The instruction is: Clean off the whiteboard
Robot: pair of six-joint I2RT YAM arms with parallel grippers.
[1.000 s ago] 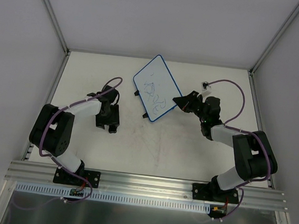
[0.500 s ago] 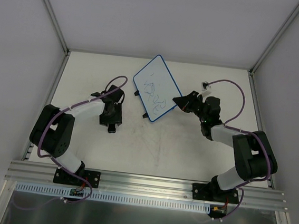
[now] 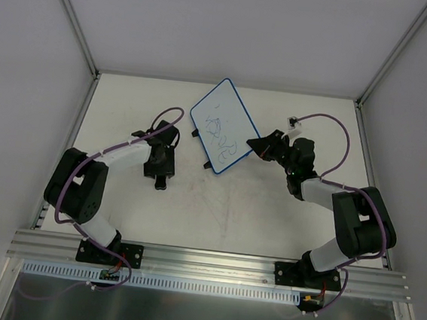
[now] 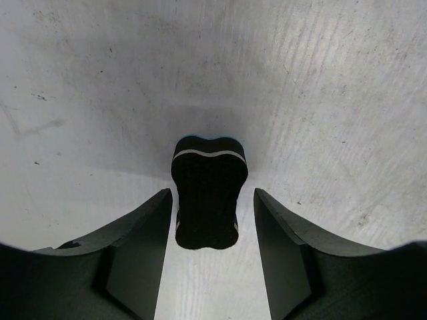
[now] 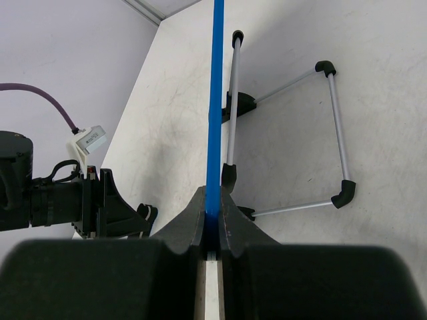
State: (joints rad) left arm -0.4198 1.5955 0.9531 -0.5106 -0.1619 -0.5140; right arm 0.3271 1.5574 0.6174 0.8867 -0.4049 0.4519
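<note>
Jaws first, from the top view. Left jaws low over the counter (image 3: 268, 226) at middle left, tips toward the bottom of the frame. Eraser (image 4: 210, 193) hard to tell from the black fingers here. Right jaws at middle right, clamped on the lower right edge of the whiteboard (image 3: 223, 127). Board at upper centre, blue scribbles on its face, up and to the right of the left jaws and well apart from them. Left arm (image 3: 116, 154) plainly the nearer to the eraser, right arm (image 3: 324, 193) taken up with steadying the board.

Left wrist view: jaws spread, one on either side of the eraser. Long axis straight up the frame, parallel to the jaws, lower half between them. Sliver of counter showing on the right, hardly any on the left. Not yet pinched, by the look of it. Squeeze across the short axis probably enough.

Right wrist view: jaws pressed together on the blue rim (image 5: 215, 100), edge-on up the centre. Wire stand (image 5: 337, 127) to the right.
</note>
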